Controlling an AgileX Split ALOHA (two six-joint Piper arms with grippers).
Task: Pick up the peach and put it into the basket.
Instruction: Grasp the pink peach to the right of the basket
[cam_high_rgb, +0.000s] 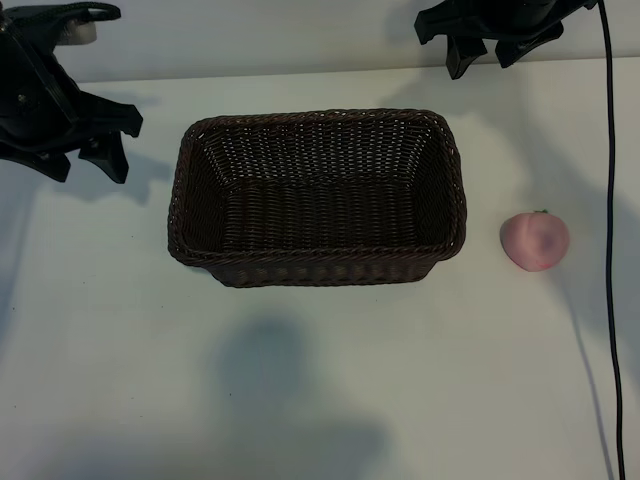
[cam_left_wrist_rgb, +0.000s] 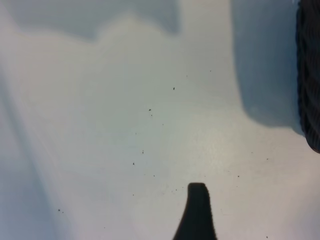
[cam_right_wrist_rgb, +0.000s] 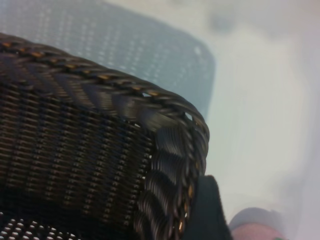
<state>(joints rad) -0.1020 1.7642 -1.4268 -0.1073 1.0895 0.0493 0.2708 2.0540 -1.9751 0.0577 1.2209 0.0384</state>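
The pale-pink peach (cam_high_rgb: 535, 241) lies on the white table to the right of the basket, apart from it. The dark brown wicker basket (cam_high_rgb: 318, 116) sits in the middle with nothing inside. My right gripper (cam_high_rgb: 488, 58) hovers open at the far edge, behind the basket's right corner and well back from the peach. The right wrist view shows one finger (cam_right_wrist_rgb: 207, 210) beside the basket's braided corner (cam_right_wrist_rgb: 165, 150), with the peach (cam_right_wrist_rgb: 255, 233) just showing. My left gripper (cam_high_rgb: 84, 160) stands open at the far left, holding nothing; its one visible finger (cam_left_wrist_rgb: 197, 212) is over bare table.
A black cable (cam_high_rgb: 611, 220) runs down the table's right side, just past the peach. The basket's side (cam_left_wrist_rgb: 311, 75) edges into the left wrist view. White table surface (cam_high_rgb: 300, 400) stretches in front of the basket.
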